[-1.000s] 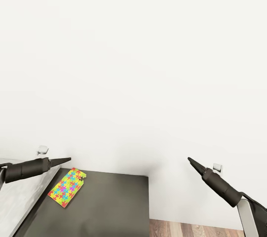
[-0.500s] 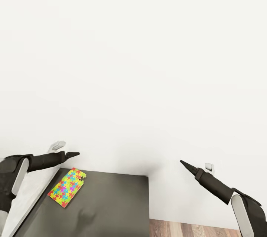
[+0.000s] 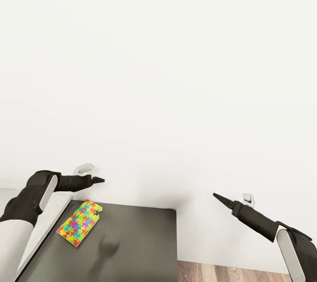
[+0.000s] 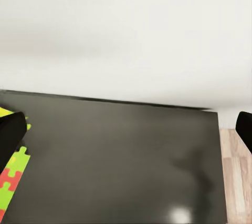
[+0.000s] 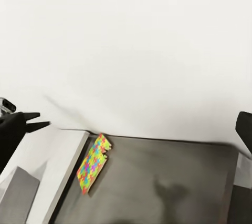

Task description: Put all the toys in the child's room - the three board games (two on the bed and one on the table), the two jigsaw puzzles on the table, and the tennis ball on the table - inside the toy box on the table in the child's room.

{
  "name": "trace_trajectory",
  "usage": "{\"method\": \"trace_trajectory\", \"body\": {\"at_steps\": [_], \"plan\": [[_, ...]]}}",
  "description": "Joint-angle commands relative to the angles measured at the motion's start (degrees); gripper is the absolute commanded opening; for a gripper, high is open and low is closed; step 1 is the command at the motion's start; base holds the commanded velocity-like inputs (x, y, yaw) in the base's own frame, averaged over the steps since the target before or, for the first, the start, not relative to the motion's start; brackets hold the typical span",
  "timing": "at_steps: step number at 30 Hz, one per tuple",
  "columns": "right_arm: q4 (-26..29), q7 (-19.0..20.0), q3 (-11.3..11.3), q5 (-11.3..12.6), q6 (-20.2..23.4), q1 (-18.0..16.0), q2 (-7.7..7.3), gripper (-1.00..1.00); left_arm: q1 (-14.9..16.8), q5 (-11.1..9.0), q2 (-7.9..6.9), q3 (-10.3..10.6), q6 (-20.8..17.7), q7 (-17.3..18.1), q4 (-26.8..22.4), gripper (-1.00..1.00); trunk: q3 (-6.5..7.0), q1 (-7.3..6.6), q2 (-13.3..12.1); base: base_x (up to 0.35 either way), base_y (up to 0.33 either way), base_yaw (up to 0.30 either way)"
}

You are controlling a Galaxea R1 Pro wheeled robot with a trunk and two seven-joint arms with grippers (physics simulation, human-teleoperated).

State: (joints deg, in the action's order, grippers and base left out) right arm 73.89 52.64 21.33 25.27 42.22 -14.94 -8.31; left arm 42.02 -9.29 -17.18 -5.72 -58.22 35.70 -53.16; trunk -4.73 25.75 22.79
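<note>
Jigsaw puzzle point(image 3: 80, 223): lying flat on the dark lower section of the table point(image 3: 132, 246), at its 10 o'clock corner, beside the lighter raised top.
Left gripper point(image 3: 97, 180): hovering above the puzzle, at its 12 o'clock, apart from it; fingers spread wide in the left wrist view, holding nothing.
Right gripper point(image 3: 216, 196): hanging off the table's right edge, pointing toward 10 o'clock; opening cannot be told.
Wall point(image 3: 167, 75): plain white.

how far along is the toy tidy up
Nothing looks done from here. One jigsaw puzzle lies flat on the dark lower table, untouched. The left gripper hovers above it, open and empty; the right gripper hangs off to the side. Picking it up and boxing it remain.
</note>
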Motion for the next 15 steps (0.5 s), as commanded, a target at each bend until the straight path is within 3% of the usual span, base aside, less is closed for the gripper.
{"method": "trace_trajectory", "body": {"at_steps": [1, 9, 15], "plan": [[0.2, 0.1, 0.0, 0.2, 0.3, -0.1, -0.03, 1.00, 0.4, -0.2, 0.17, 0.1, -0.3, -0.9, 0.5, 1.00, -0.13, 0.04, 0.1, 0.000, 0.000, 0.000], [1.0, 0.1, -0.1, 0.2, 0.5, -0.1, -0.12, 1.00, 1.7, -0.3, 2.65, 0.7, 3.5, -11.3, 3.5, 1.00, -0.33, 0.04, 0.1, 0.000, 0.000, 0.000], [1.1, 0.1, -0.1, 0.2, 0.5, -0.1, -0.17, 1.00, 1.9, -0.2, 3.50, 0.8, 5.5, -16.5, 5.5, 1.00, -0.80, 0.04, 0.1, 0.000, 0.000, 0.000]]}}
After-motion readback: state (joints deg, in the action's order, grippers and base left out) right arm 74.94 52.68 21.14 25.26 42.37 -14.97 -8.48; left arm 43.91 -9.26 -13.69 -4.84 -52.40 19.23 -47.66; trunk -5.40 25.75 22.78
